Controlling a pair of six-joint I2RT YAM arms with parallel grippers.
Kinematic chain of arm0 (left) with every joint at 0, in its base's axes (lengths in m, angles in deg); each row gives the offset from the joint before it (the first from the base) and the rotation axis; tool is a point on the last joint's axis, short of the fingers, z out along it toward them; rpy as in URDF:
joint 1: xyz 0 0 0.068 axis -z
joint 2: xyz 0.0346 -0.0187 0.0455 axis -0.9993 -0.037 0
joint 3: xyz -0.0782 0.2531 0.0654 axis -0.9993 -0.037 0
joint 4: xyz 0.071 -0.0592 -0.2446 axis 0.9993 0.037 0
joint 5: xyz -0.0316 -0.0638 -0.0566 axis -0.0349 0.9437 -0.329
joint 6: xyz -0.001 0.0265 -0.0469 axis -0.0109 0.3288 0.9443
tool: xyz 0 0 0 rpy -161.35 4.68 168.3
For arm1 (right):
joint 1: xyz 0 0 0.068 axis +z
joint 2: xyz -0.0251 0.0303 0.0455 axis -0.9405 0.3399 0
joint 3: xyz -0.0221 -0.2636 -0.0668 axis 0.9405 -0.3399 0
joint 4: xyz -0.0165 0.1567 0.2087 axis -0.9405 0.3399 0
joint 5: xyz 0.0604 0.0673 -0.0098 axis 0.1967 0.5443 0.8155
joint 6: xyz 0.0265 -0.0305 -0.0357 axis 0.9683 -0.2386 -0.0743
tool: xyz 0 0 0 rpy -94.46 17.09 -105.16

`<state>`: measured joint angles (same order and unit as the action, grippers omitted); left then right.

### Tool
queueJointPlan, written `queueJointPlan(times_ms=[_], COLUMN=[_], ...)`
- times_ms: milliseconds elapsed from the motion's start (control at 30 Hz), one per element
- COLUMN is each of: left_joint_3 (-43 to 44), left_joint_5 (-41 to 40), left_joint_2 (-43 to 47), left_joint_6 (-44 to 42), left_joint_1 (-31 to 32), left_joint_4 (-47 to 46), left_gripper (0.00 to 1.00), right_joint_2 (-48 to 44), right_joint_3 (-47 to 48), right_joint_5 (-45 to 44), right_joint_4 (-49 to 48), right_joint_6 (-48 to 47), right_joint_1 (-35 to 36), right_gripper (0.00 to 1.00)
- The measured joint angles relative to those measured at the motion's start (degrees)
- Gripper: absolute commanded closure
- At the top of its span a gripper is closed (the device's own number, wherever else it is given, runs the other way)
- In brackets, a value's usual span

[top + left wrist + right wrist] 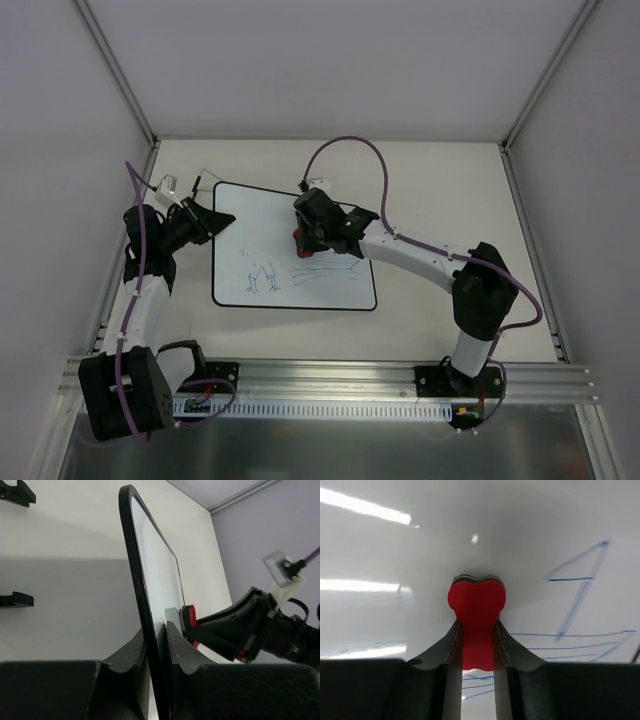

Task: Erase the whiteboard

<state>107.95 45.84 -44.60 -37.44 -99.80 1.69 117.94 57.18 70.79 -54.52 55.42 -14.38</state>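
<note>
White whiteboard (262, 222), blue scribbles (262, 276) low; left gripper (159, 635) pinches edge, right gripper (477, 630) grips red eraser (476, 600).

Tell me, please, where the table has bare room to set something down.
Barest: the table right of the whiteboard, beyond the right arm. A narrower strip runs between board and rail. Crowded: the board's far-left corner, clamped by the left gripper, and its middle, where the right gripper holds the red eraser.

Top external: high overhead, facing down. Wrist views: close; left edge-on, right facing whiteboard (335, 285); shared by all.
</note>
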Motion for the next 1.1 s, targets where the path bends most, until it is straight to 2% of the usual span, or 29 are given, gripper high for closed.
queueJointPlan(times_ms=[167,333,700,900,1100], left_joint_3=[0.7,1.0,1.3,1.3,1.3], left_joint_5=[-0.2,-0.3,-0.4,-0.5,-0.3], left_joint_2=[-0.7,-0.9,-0.9,-0.9,-0.9], left_joint_6=[-0.1,-0.2,-1.2,-1.4,-1.4], left_joint_1=[0.0,0.0,0.0,0.0,0.0], left_joint_4=[0.4,0.3,0.3,0.2,0.3], left_gripper=[1.00,1.00,1.00,1.00,1.00], right_joint_2=[-2.5,-2.2,6.9,12.9,14.2], right_joint_3=[-8.2,-7.1,14.8,26.7,28.5], right_joint_5=[-2.7,-4.3,-1.7,-0.3,-1.3], right_joint_4=[-1.0,0.0,3.0,5.7,5.9], right_joint_6=[1.5,0.8,-0.9,-2.8,-3.2], right_joint_1=[-5.3,-4.0,7.8,11.8,14.1], right_gripper=[0.99,1.00,1.00,1.00,1.00])
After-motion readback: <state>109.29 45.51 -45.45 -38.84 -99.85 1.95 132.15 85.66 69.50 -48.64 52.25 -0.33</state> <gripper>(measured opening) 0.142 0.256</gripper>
